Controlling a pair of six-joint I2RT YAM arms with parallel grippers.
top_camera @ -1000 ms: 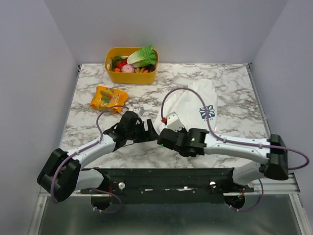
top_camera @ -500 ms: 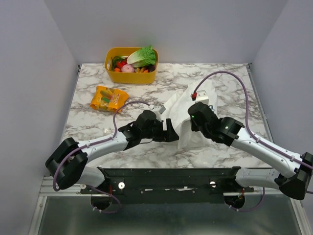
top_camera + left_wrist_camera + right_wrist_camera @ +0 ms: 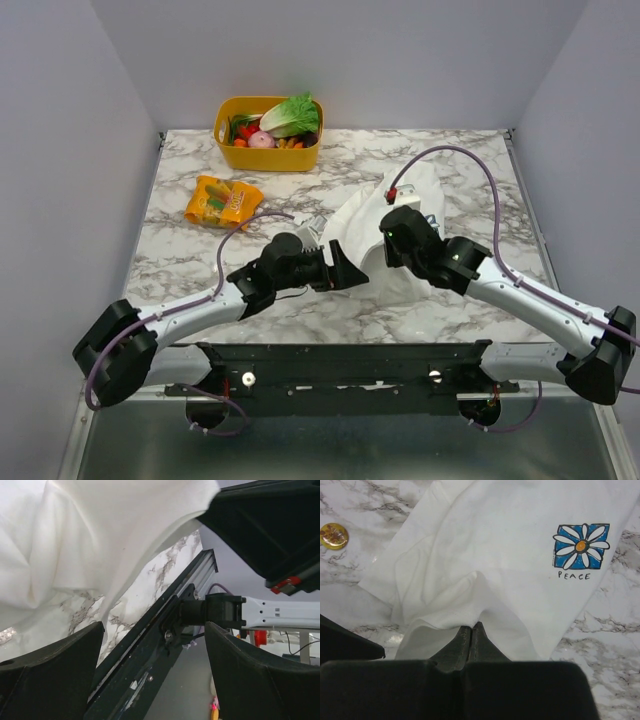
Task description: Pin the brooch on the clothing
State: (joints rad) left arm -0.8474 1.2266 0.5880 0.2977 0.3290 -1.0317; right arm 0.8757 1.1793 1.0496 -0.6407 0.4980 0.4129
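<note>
The white T-shirt (image 3: 362, 218) lies crumpled on the marble table (image 3: 470, 165). In the right wrist view, the shirt (image 3: 510, 540) shows its blue flower print (image 3: 581, 545). My right gripper (image 3: 471, 628) is shut on a fold of the shirt's lower edge and holds it raised; it also shows in the top view (image 3: 388, 238). The gold brooch (image 3: 333, 535) lies on the table left of the shirt, apart from both grippers. My left gripper (image 3: 155, 675) is open and empty. It sits at the shirt's left edge (image 3: 347, 270), with the cloth (image 3: 100, 530) hanging above its fingers.
A yellow basket (image 3: 268, 157) of toy vegetables stands at the back left. An orange snack packet (image 3: 222, 201) lies in front of it. The black rail (image 3: 340, 365) runs along the table's near edge.
My right gripper stayed shut on the shirt's edge and rose a little. My left arm reached right to the shirt's left side. The shirt is bunched and lifted.
</note>
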